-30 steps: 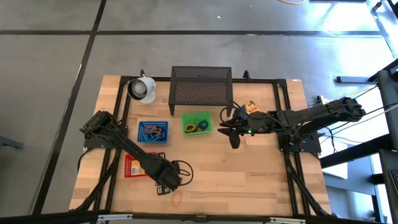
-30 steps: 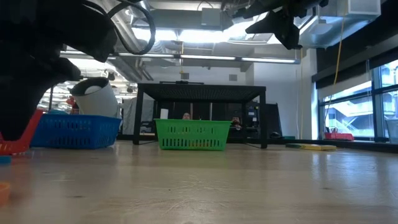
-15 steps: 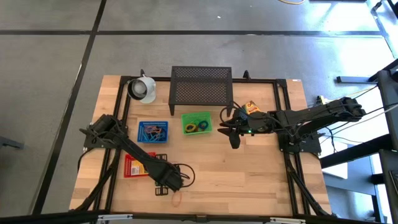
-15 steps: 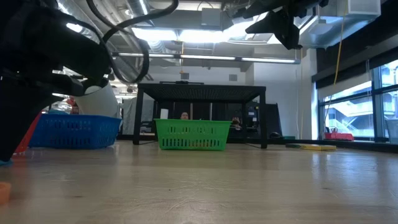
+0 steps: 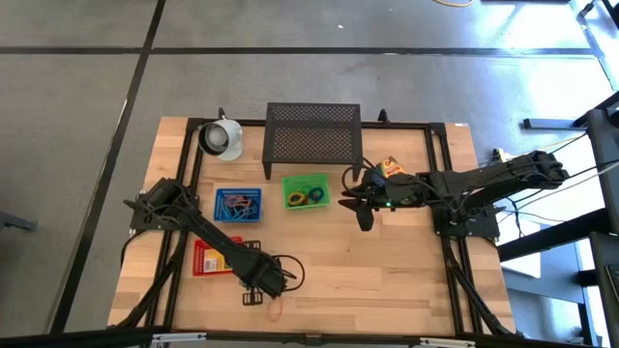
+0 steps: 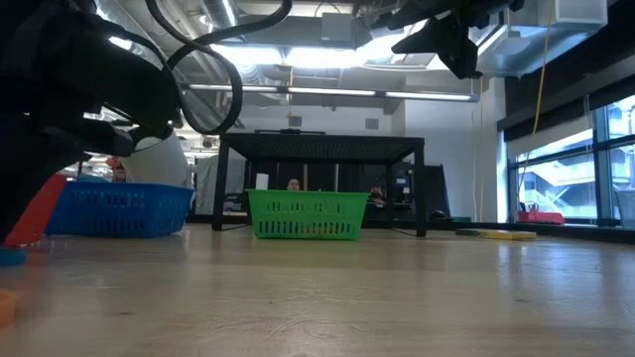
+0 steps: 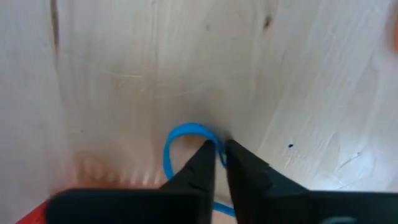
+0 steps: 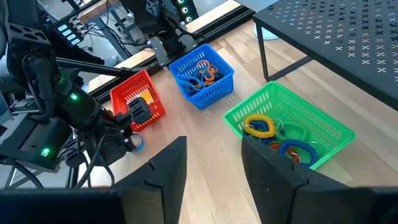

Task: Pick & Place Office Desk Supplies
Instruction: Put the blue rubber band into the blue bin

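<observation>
My left gripper (image 5: 262,287) is low over the wood near the table's near edge, just right of the red basket (image 5: 206,257), its fingers shut on a thin blue rubber band (image 7: 177,138). An orange band (image 5: 276,309) lies on the wood just nearer the edge. My right gripper (image 5: 364,215) hangs open high above the table, right of the green basket (image 5: 307,191), touching nothing. That basket holds yellow and blue loops (image 8: 266,129). The blue basket (image 5: 237,204) holds mixed coloured bands. A yellow crayon box (image 5: 391,167) lies beside the right arm. My left gripper pinches the blue rubber band's strand (image 7: 219,149) between its two fingertips (image 7: 202,158), coming from above and pointing down. The rest of the loop (image 7: 168,155) curves out on the wood beside the fingers; I cannot tell whether any of it is lifted.
The black mesh stand (image 5: 312,133) is at the far edge, behind the green basket, with the white cup-like object (image 5: 221,137) to its left. Bare wood spreads across the table's middle and right near part.
My left gripper has moved down a little, staying low by the red basket. The right arm has kept still.
</observation>
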